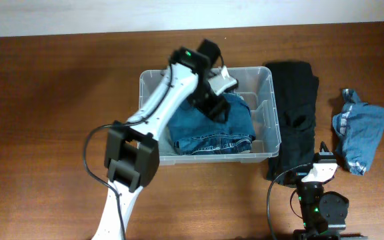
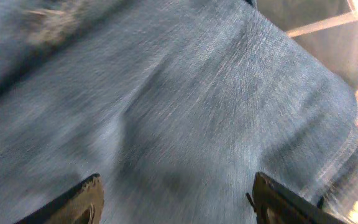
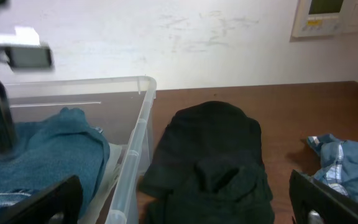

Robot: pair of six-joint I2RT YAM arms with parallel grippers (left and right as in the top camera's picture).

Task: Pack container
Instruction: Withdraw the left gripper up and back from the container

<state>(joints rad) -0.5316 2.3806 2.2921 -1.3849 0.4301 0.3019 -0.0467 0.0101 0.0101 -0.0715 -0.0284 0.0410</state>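
The clear plastic container (image 1: 269,107) stands mid-table with folded blue jeans (image 1: 212,130) inside. My left gripper (image 1: 213,107) reaches down into the container, right over the jeans; in the left wrist view its jaws (image 2: 176,202) are open and the blue denim (image 2: 166,106) fills the frame between them. My right gripper (image 1: 325,157) is open and empty near the front edge; in the right wrist view its jaws (image 3: 185,199) frame a black garment (image 3: 210,158) beside the container's wall (image 3: 135,149).
The black garment (image 1: 295,113) lies along the container's right side. A crumpled blue garment (image 1: 360,130) lies at the far right, also in the right wrist view (image 3: 347,168). A wall with a white panel (image 3: 331,15) stands behind the table.
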